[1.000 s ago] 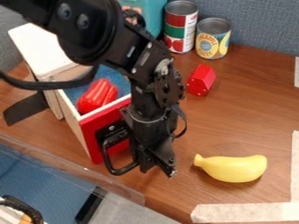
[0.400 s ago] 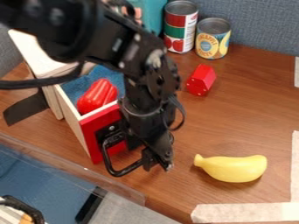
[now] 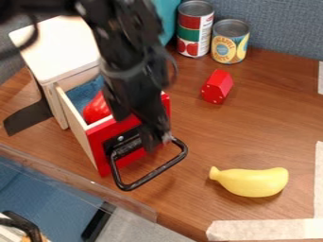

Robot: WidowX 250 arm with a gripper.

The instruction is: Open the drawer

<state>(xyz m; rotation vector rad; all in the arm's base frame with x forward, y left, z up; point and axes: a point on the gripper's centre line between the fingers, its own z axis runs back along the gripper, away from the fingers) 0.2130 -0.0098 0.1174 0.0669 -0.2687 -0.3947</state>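
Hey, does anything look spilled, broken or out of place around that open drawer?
Nothing looks spilled or broken; both labelled metal cans stand upright. One mildly odd thing is the flat black strip jutting out at a slant beside the pale wooden cabinet, its purpose unclear.

Arm (image 3: 120,28) is basically all blk, w/ chunky, knobbly segments up top & a couple small pale spots on them, can't tell if they're screws tbh. Dark cable (image 3: 33,35) curves off the upper L side, and a thinner wire (image 3: 174,66) loops out on the R. Rounded, dark gray-ish collar (image 3: 126,73) above the gripper (image 3: 157,142), also blk, w/ a lil pale bit at the bottom.
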